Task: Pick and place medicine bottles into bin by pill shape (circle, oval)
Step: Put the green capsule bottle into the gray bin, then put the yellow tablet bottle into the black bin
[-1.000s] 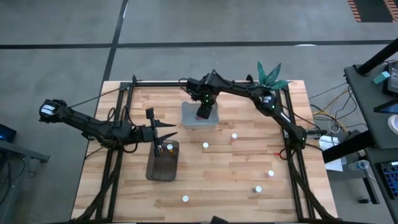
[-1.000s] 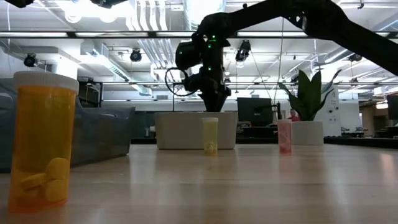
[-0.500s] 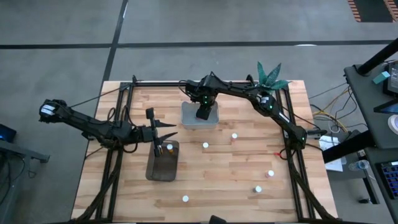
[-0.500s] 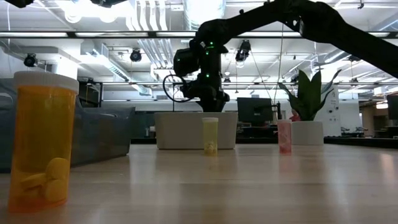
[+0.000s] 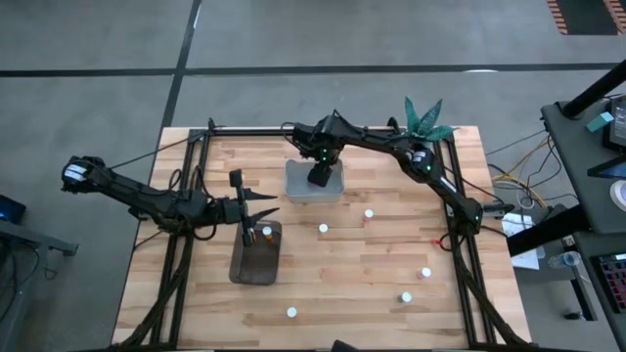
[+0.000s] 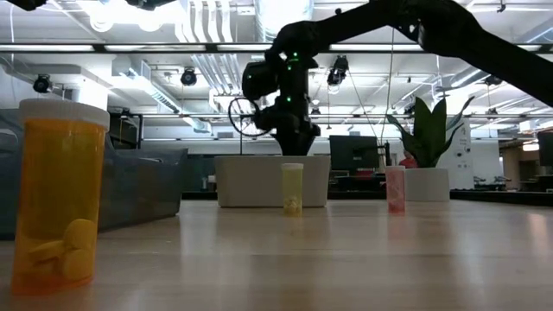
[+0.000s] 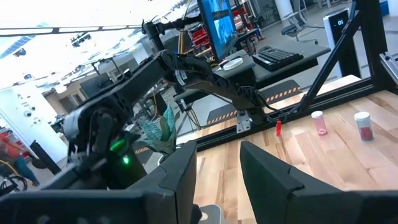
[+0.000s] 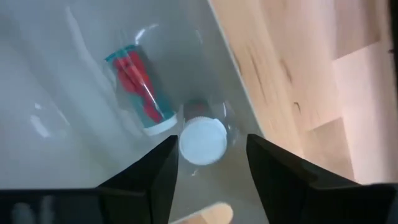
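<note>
Bottles lie inside the pale bin (image 5: 313, 186) at the far middle of the table, and the right gripper (image 8: 208, 165) hangs just above them with its fingers (image 8: 149, 177) spread apart and nothing between them. In the right wrist view a white-capped bottle (image 8: 203, 140) sits in the gap below the fingers, free of both, and a second bottle with a teal and red body (image 8: 138, 93) lies on its side just beside it, cap toward the first one. From above, the right gripper (image 5: 319, 176) sits over the bin's middle.

The left gripper (image 5: 256, 207) waits at the left of the table, over the far end of the dark bin (image 5: 255, 262), where one white cap (image 5: 267, 233) shows. Its fingers (image 7: 180, 177) stand parted, and I cannot tell whether anything is held.

The wooden table (image 5: 342, 284) carries loose bottles well apart from each other: two near its middle (image 5: 324, 229) (image 5: 369, 213), two at the near right (image 5: 425, 273) (image 5: 406, 296) and one at the near edge (image 5: 291, 313). In the low view an amber bottle (image 6: 60, 194) stands closest, a yellow one (image 6: 292, 188) and a pink one (image 6: 396, 189) farther off. A green plant (image 5: 425, 119) stands at the far right corner. Behind is an open hall with ceiling lights and monitors.
</note>
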You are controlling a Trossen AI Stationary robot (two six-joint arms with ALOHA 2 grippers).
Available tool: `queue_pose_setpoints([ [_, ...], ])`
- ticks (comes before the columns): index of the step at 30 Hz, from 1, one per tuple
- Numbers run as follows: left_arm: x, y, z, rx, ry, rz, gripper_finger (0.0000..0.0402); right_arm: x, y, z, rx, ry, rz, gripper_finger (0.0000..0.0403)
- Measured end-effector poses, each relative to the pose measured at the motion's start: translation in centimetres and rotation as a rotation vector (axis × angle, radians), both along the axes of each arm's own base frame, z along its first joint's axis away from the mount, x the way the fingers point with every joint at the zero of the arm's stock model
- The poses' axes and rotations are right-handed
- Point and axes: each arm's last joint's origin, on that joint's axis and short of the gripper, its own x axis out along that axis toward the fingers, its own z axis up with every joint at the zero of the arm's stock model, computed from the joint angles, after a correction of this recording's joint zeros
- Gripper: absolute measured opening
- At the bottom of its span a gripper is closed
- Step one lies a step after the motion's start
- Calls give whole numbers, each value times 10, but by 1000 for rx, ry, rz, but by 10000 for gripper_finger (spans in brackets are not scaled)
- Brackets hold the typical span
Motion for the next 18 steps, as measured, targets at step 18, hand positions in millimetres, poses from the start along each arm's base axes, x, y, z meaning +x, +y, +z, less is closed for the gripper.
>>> queue_pose_setpoints([
  [18, 0, 0, 0, -1, -1, 1, 109, -6, 76, 73, -43, -135, 111, 173],
])
